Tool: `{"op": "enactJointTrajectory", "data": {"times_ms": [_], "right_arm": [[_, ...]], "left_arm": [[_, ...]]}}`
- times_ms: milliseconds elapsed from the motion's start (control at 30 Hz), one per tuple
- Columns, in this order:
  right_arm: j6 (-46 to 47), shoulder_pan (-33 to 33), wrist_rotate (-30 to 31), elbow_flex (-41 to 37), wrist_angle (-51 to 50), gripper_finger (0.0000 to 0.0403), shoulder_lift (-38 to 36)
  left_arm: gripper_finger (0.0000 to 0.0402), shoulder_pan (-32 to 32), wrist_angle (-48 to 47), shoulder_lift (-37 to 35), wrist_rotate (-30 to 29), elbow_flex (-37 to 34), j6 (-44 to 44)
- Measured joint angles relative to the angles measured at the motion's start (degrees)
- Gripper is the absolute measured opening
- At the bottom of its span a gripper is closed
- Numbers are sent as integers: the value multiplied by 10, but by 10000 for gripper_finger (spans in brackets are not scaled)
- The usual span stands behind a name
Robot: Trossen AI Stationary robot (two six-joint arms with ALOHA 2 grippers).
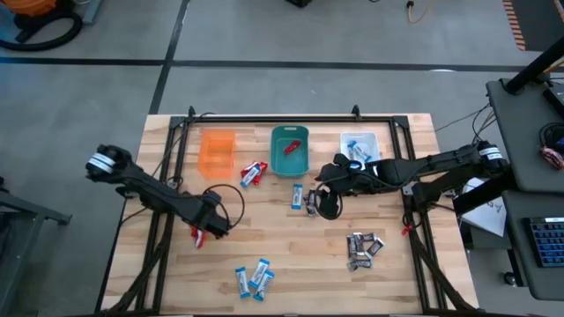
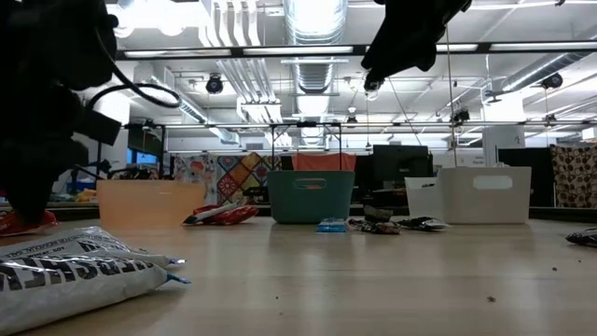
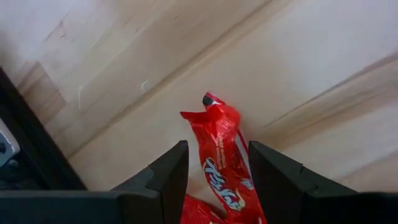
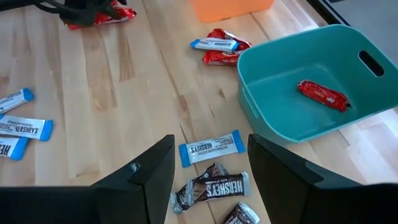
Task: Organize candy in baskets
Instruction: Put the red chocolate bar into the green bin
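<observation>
Left pincer (image 3: 214,180) low at lower left of the surface (image 1: 291,264), fingers spread either side of a red candy (image 3: 224,165). Right pincer (image 1: 322,204) spread, hovering mid-frame over a dark candy (image 4: 211,186), teal basket (image 1: 289,151) above it holding one red bar (image 4: 322,94).

My left gripper (image 3: 214,180) straddles a red candy (image 3: 222,163) whose lower end runs off the wrist picture at 6 o'clock, so I cannot tell whether my fingers touch it. From above, my own arm covers most of that candy. In the low view a blurred silver-grey candy (image 2: 70,271) is cut off at 9 o'clock, and my right gripper's (image 2: 410,37) top is cropped at 12 o'clock. The whitish basket's (image 1: 360,148) contents are too small to count
</observation>
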Motion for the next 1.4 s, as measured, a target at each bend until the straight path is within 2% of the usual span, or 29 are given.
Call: {"op": "enactJointTrajectory", "data": {"times_ms": [200,533,667,967,1133,1400], "right_arm": [[4,0,0,-1,0,194,0],[5,0,0,-7,2,194,0],[10,0,0,-14,2,194,0],[25,0,0,-31,3,194,0],[24,0,0,-37,17,194,0],[-3,0,0,-39,65,194,0]], "left_arm": [[132,0,9,21,0,0,0],[36,1,13,20,0,0,0],[11,1,13,15,0,0,0],[9,1,18,-43,-6,0,14],[10,1,52,-108,-55,0,52],[10,1,137,-212,-150,0,164]]}}
